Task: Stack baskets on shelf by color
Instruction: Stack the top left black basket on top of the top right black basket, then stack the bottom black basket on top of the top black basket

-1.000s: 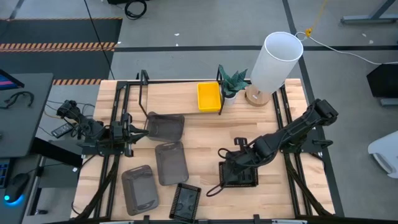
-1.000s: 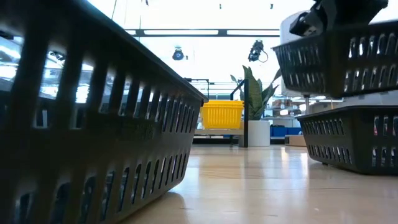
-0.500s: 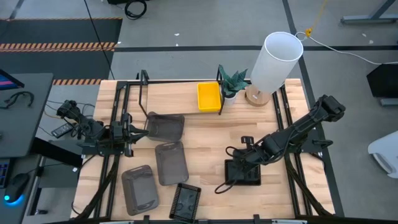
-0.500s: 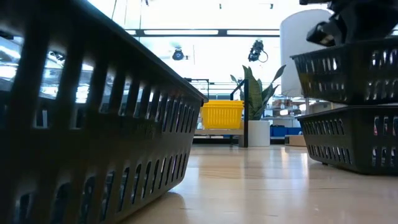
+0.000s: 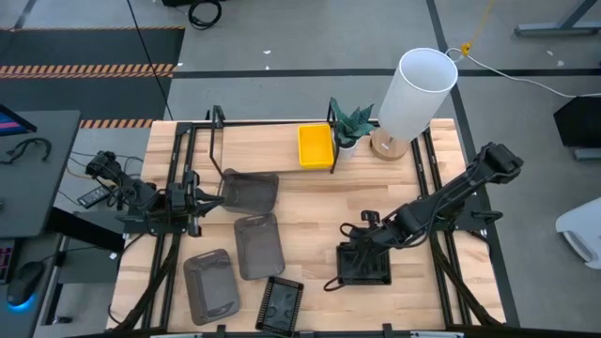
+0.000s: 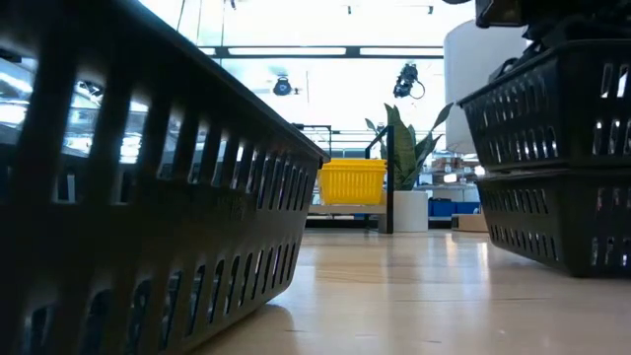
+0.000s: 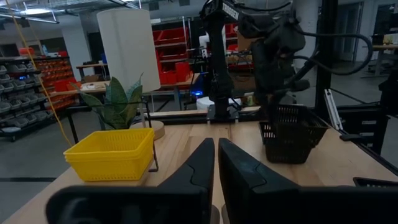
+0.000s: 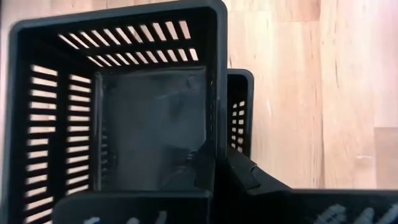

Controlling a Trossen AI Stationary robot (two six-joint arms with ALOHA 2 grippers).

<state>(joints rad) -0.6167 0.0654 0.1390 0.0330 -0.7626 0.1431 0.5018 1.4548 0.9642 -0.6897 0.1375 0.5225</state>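
My right gripper [image 5: 369, 242] [image 8: 221, 158] is shut on a black slotted basket [image 5: 364, 266] [image 6: 557, 108] that is held just above a second black basket [image 6: 557, 222], whose rim [image 8: 240, 106] peeks out beside it. A third black basket [image 5: 280, 302] lies near the table's near edge. Two nested yellow baskets stand on the right end of the shelf [image 5: 263, 141]. Three grey translucent baskets [image 5: 250, 191] [image 5: 258, 246] [image 5: 208, 284] lie on the table. My left gripper [image 5: 192, 199] [image 7: 216, 163] waits shut at the left edge. My right gripper pinches the upper black basket's far side wall [image 8: 214, 134] at the rim, one finger [image 8: 205, 163] inside and one finger [image 8: 245, 175] outside. It comes from above, slanting in from the far right. The basket sits level, its bottom at the lower black basket's rim.
A white lamp [image 5: 413, 94] and a potted plant [image 5: 352, 124] stand at the far right beside the shelf. The shelf's black rod frame [image 5: 218, 141] rises at its left end. Bare wood [image 5: 310, 211] lies between the grey baskets and the black stack.
My right gripper has carried the black basket slightly toward the table's right and near edge and down. The basket, first tilted and lifted clear above the other black basket, has levelled out and is now right at the other one's rim. The gripper has stayed shut on it.
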